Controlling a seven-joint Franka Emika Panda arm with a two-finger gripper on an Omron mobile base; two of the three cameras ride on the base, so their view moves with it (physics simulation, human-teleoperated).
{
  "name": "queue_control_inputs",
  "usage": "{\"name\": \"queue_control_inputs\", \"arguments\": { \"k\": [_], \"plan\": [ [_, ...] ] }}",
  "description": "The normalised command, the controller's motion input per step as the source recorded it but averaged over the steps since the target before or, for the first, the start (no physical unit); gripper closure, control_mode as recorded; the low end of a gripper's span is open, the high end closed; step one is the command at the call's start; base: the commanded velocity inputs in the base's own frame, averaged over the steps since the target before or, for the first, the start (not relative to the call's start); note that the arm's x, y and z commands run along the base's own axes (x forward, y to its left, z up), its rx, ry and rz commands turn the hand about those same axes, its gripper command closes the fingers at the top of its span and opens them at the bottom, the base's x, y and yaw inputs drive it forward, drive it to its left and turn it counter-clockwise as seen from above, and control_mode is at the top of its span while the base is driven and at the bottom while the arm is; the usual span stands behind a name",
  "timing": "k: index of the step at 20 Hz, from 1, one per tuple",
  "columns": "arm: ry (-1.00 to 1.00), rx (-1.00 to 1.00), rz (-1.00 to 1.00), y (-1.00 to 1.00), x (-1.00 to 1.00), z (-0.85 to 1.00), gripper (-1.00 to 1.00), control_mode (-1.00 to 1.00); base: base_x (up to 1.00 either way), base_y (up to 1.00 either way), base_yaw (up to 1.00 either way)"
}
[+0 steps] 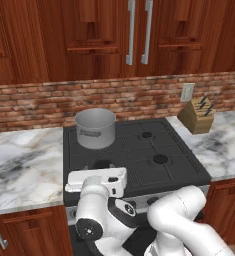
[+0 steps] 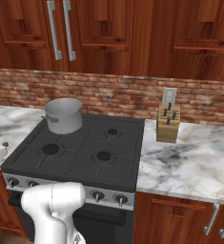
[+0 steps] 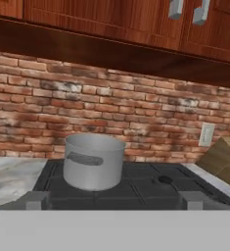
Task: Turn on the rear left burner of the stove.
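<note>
Red brick wall (image 3: 111, 112) and dark wood cupboards (image 1: 89, 35) back a marble counter (image 1: 19, 160) with the stove (image 1: 139, 150) set into it.

The gripper (image 3: 114, 200) sits at the stove's front edge, raised above the cooktop and looking straight across it toward the wall. Its two grey fingertips (image 3: 35, 200) stand well apart at the bottom of the hand view, so the hand is spread wide and holds nothing. Just beyond it, a grey pot (image 3: 93, 161) stands on the rear left burner, with the other rear burner (image 3: 165, 179) to its right. Further right on the counter a wooden knife block (image 3: 224, 159) leans near a wall socket (image 3: 206, 135).

From the left base view the arm is folded tightly, its white wrist lying flat over the front left corner of the stove and the elbow bulging low in front of the oven. The knobs (image 2: 98, 195) run along the silver strip on the stove's front face, below the level where the hand now points.

My judgement is that the reach is the step in hand and no knob has been touched. Next, the hand would need to drop and tip down to face the strip, pick the knob that serves the rear left burner, close on it and twist. Which knob that is I cannot tell; part of the row is hidden behind the arm.
</note>
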Motion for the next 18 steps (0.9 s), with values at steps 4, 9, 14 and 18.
{"name": "queue_control_inputs", "arguments": {
  "k": [4,9,14,18],
  "plan": [
    [-0.41,0.01,0.00,0.18,-0.18,-0.49,-1.00,-1.00,0.00,0.00,0.00],
    [-0.23,0.00,0.00,0.18,-0.02,-0.79,-1.00,-1.00,0.00,0.00,0.00],
    [-0.18,0.03,0.00,0.07,-0.15,-0.60,-1.00,-1.00,0.00,0.00,0.00],
    [-0.11,0.01,0.00,0.21,-0.14,-0.56,-1.00,-1.00,0.00,0.00,0.00]
  ]
}}
